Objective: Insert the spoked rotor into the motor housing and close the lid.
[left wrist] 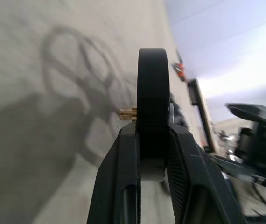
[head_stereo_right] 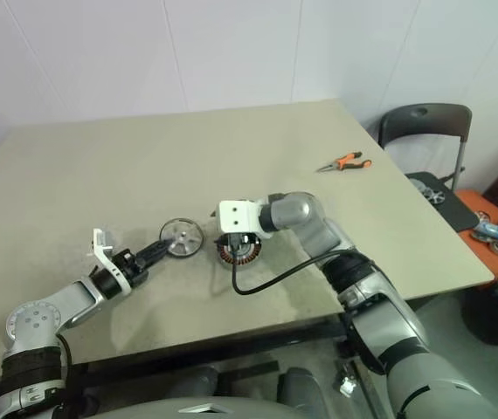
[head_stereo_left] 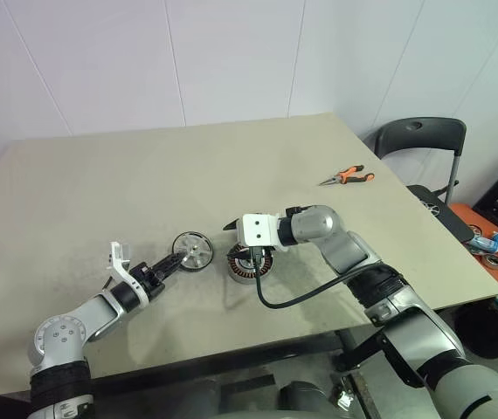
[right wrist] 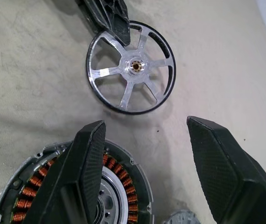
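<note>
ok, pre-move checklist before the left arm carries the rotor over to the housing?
1. Left gripper shut on the spoked rotor: ok, the fingers pinch its rim from both sides in the left wrist view.
2. Rotor off the table: ok, it is held roughly flat above the surface.
3. Motor housing open on top: ok, copper windings and silver hub exposed.
4. Right gripper clear of the housing mouth: not ok, its open fingers hang right over it.
5. Lid out of the path: cannot tell, only a sliver shows beside the housing.
6. Pliers out of the way: ok, far across the table.
</note>
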{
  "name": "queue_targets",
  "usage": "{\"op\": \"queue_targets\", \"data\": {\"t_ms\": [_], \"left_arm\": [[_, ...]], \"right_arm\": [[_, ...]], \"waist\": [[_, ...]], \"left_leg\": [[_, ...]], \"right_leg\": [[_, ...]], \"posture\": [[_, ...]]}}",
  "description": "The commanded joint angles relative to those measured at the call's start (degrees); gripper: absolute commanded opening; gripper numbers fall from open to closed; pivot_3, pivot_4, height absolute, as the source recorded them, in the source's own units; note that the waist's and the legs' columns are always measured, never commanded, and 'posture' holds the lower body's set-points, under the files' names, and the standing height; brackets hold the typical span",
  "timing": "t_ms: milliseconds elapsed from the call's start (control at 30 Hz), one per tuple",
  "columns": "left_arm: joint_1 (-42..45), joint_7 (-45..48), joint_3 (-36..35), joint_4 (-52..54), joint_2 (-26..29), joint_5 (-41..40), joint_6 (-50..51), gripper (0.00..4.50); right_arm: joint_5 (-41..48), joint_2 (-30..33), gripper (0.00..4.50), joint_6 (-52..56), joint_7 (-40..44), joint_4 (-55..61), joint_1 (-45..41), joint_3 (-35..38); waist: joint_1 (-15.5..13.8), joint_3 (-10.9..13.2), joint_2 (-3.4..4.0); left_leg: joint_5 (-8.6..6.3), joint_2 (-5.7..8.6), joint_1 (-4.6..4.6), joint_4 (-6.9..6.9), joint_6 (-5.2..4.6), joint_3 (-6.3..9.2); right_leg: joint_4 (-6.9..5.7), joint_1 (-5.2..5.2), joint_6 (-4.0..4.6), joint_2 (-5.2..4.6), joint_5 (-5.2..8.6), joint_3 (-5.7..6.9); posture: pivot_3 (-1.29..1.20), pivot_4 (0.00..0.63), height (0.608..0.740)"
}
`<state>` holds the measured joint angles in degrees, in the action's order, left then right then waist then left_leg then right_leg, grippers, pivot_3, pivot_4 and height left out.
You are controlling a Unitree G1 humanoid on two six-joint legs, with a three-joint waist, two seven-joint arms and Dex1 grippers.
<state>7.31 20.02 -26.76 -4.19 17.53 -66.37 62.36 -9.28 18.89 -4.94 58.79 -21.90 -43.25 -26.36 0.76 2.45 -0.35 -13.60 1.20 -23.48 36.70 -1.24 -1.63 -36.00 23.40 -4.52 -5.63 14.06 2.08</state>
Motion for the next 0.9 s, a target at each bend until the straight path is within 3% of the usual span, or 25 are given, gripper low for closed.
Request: {"op": "queue_targets", "data": {"t_ms": [33, 167, 400, 567, 900], "left_arm": [[2.2, -1.3, -1.5, 4.2, -1.2, -5.6, 0.9, 0.56], [2.6, -4.2, -1.3, 7.5, -2.9, -11.8, 2.6, 0.56], [1.1, -7.2, 2.5, 8.0, -4.9, -13.9, 3.6, 0.56], [4.2, -9.5, 5.6, 7.1, -6.7, -14.1, 3.4, 0.56], [8.2, -7.1, 9.9, 2.6, -6.7, -13.2, 5.5, 0.56]], "right_arm": [[3.6, -0.8, 2.92, 5.3, -1.4, 4.2, -0.6, 4.5], [7.7, -1.4, 2.92, 14.1, -4.5, 5.5, -1.0, 10.2], [14.3, 1.7, 2.92, 24.6, -8.3, 6.3, -2.2, 20.6], [15.0, 5.6, 2.92, 27.2, -7.9, 10.8, 1.0, 21.3], [15.0, 6.0, 2.92, 30.5, -10.7, 19.2, 7.3, 19.8]], "waist": [[0.0, 0.0, 0.00], [-0.1, 0.0, -0.01], [-0.2, 0.0, 0.00], [-0.1, 0.0, 0.00], [-0.1, 0.0, 0.00]], "left_leg": [[0.00, 0.00, -0.02, -0.02, 0.00, 0.00], [0.00, 0.00, -0.05, -0.05, 0.00, 0.00], [0.00, 0.01, -0.05, -0.21, 0.00, -0.01], [0.01, 0.02, -0.08, -0.53, 0.00, -0.03], [0.02, 0.04, -0.34, -0.49, -0.01, -0.03]], "right_leg": [[0.00, 0.01, 0.00, 0.00, 0.00, 0.00], [0.01, 0.03, 0.00, -0.01, 0.00, 0.00], [0.20, 0.03, 0.01, -0.02, 0.00, 0.00], [0.51, -0.03, 0.02, 0.00, 0.00, -0.01], [0.60, 0.07, 0.02, 0.02, -0.01, 0.00]], "posture": [[0.00, 0.000, 0.740], [0.00, 0.000, 0.740], [0.00, 0.000, 0.740], [0.00, 0.000, 0.740], [0.00, 0.000, 0.740]]}}
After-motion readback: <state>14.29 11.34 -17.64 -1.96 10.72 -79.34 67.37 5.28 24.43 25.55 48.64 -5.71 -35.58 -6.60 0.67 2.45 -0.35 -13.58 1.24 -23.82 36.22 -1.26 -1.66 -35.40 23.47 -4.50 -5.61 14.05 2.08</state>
